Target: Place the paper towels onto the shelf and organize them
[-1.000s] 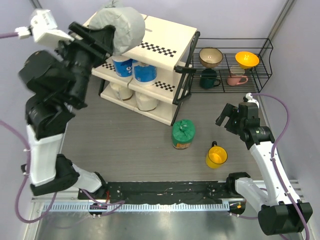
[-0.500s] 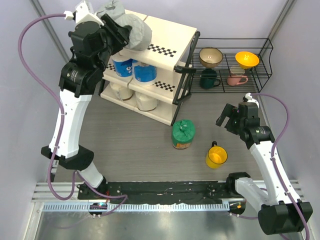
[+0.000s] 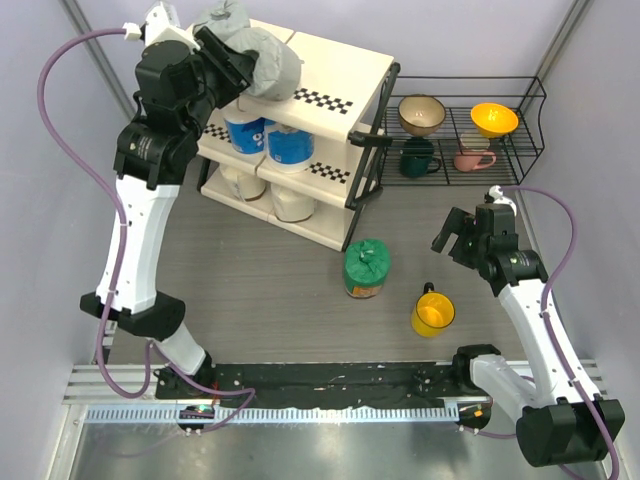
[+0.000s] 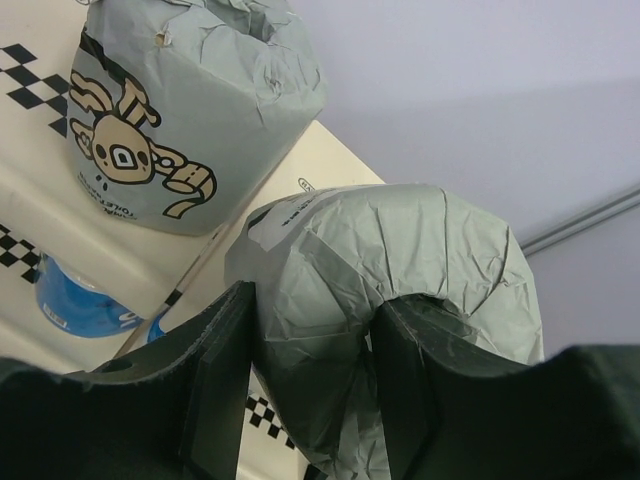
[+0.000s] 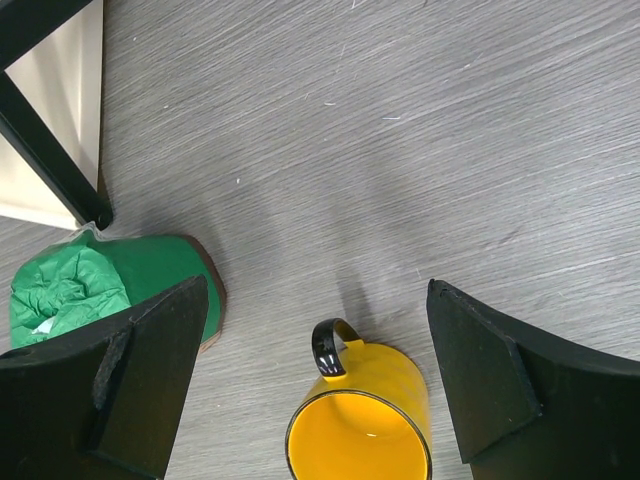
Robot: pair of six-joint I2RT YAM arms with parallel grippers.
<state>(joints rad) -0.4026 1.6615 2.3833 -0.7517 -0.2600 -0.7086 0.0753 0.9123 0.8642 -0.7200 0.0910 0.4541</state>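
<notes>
My left end effector (image 3: 232, 62) is clenched on a grey roll (image 3: 268, 62), one finger on either side of its crumpled wrapper, and holds it on its side over the back left part of the shelf (image 3: 340, 65), at the top tier. From the left wrist view I cannot tell whether the roll touches the panel. Just beside it on that top tier, nearer the left edge, the second grey roll (image 3: 225, 15) stands upright. To the right of the held roll, bare cream panel runs to the black frame at the shelf's right edge. The back wall is close behind.

On the middle tier two blue-and-white rolls (image 3: 268, 138) sit side by side, and two cream rolls (image 3: 268, 192) sit below them on the bottom tier.

The green roll (image 3: 367, 268) stands on the counter (image 3: 250, 290) just beside the shelf's near right corner post, with the yellow mug (image 3: 433, 313) near it on the right. My right end effector (image 3: 455, 235) hangs above them, released, jaws spread wide with nothing between; in its wrist view the green roll lies under the left finger and the mug between the fingers. The black wire rack (image 3: 500, 150) stands behind it, touching the shelf's right side. Bare counter lies between the shelf and the arm bases.
</notes>
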